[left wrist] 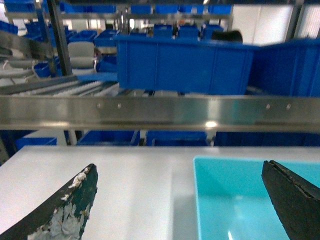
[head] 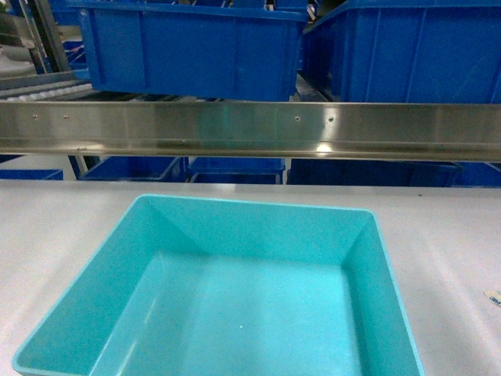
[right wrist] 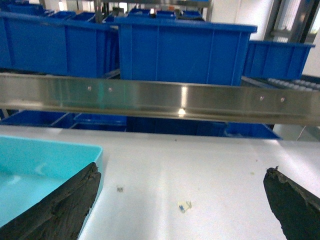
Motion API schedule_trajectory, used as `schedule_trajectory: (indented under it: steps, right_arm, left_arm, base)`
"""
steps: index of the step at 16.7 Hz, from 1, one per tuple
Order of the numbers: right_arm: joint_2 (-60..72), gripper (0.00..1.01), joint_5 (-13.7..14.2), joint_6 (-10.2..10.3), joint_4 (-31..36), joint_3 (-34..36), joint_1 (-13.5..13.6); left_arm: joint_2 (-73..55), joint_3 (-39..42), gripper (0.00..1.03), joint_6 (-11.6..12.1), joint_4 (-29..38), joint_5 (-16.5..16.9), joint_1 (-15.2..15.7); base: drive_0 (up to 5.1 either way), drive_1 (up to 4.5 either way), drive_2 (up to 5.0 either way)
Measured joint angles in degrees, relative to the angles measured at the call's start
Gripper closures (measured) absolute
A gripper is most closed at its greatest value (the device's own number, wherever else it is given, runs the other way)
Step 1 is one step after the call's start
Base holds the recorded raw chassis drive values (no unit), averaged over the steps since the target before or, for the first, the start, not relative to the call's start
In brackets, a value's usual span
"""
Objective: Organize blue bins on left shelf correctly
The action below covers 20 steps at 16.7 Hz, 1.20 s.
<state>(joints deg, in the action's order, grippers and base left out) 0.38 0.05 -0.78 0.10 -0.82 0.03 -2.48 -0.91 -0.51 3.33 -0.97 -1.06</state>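
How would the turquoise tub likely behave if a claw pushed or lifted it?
The turquoise tub looks empty, so probably light. Its smooth walls and the smooth white table suggest it would slide, not tip. The thin rim may flex.

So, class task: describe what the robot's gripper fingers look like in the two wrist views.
Left gripper: two dark, blackish tapered fingers, one badly worn with whitish flaking patches. Right gripper: similar dark, rough-textured fingers. No cables or markings show.

No legible text, label, brand, number or sign is shown in any view. A small printed scrap (right wrist: 184,205) is seen lying on the white surface (right wrist: 210,170), and another (head: 493,297) at its right edge, but their markings cannot be read.
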Motion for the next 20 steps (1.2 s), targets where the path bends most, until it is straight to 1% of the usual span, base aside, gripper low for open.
schedule_trajectory:
  steps: [1, 2, 3, 4, 5, 6, 7, 8, 9, 10, 11, 13, 16, 17, 18, 19, 20]
  right_arm:
    - [3.72, 0.03, 2.36, 0.37, 4.31, -0.22, 1.75]
    - [10.78, 0.03, 4.5, 1.22, 7.37, -0.85, 4.63]
    - [17.92, 0.03, 6.54, 1.51, 10.82, -1.51, 7.21]
    - [24.92, 0.03, 7.61, 1.75, 14.4, -3.1, 9.22]
    - [31.93, 0.03, 8.24, 2.29, 18.34, -5.68, 10.75]
    - [39.08, 0.03, 8.52, 2.95, 21.44, -8.76, 11.34]
    - [45.68, 0.03, 8.5, 3.72, 22.67, -11.63, 11.69]
    - [51.47, 0.03, 8.17, 4.28, 23.02, -14.05, 12.46]
    - [56.11, 0.03, 7.06, 5.16, 21.7, -16.66, 12.76]
    - [58.82, 0.03, 5.29, 6.21, 19.3, -18.82, 12.59]
    - [59.58, 0.03, 3.32, 6.91, 18.38, -19.32, 12.22]
    - [59.56, 0.03, 2.93, 7.43, 18.32, -19.32, 12.22]
    - [59.56, 0.03, 2.89, 7.61, 18.23, -19.32, 12.22]
    - [59.08, 0.03, 2.6, 7.58, 15.3, -19.32, 12.24]
    - [60.61, 0.03, -0.11, 6.86, 9.07, -20.04, 13.64]
    - [63.63, 0.03, -0.52, 4.31, 6.12, -24.24, 17.44]
    - [64.54, 0.03, 0.17, 3.63, 5.62, -25.55, 19.26]
  left_arm:
    - [-8.59, -1.68, 0.05, -1.14, 7.06, -0.59, -2.25]
    - [-19.02, -4.46, 0.05, -1.49, 12.81, 1.53, -2.36]
    - [-28.55, -7.54, 0.05, -1.86, 17.49, 2.93, -2.16]
    - [-37.18, -10.73, 0.05, -1.84, 20.28, 3.13, -2.27]
    - [-44.48, -12.92, 0.05, -1.66, 21.55, 2.99, -2.6]
    - [-50.88, -14.12, 0.05, -1.64, 21.88, 3.32, -3.28]
    - [-55.6, -15.19, 0.05, -1.88, 20.98, 3.02, -4.09]
    - [-58.84, -16.28, 0.05, -2.12, 21.49, 1.79, -5.16]
    - [-62.1, -18.45, 0.05, -2.29, 20.46, 1.27, -6.51]
    - [-64.54, -20.13, 0.05, -2.45, 17.88, 0.09, -7.67]
    - [-65.16, -20.04, 0.05, -2.54, 17.22, 0.07, -8.04]
    - [-64.92, -20.0, 0.05, -2.56, 17.66, -0.22, -7.89]
    - [-64.92, -20.0, 0.05, -2.56, 17.62, -0.26, -7.89]
    - [-65.0, -20.0, 0.05, -2.58, 17.46, -0.07, -7.89]
    - [-69.35, -21.42, 0.05, -3.78, 17.22, 1.31, -7.06]
    - [-72.37, -24.24, 0.05, -5.09, 17.7, 2.95, -6.88]
    - [-73.57, -24.83, 0.05, -5.73, 17.27, 3.74, -7.04]
  base:
    - [0.0, 0.0, 0.0]
    - [0.0, 0.0, 0.0]
    - [0.0, 0.0, 0.0]
    - [0.0, 0.0, 0.0]
    - [0.0, 0.0, 0.0]
    - [0.0, 0.0, 0.0]
    - [0.0, 0.0, 0.0]
    - [0.0, 0.0, 0.0]
    - [0.0, 0.0, 0.0]
    - [0.0, 0.0, 0.0]
    - [0.0, 0.0, 0.0]
    - [0.0, 0.0, 0.0]
    - [0.0, 0.0, 0.0]
    - [0.0, 0.0, 0.0]
    - [0.0, 0.0, 0.0]
    - [0.0, 0.0, 0.0]
    - [0.0, 0.0, 0.0]
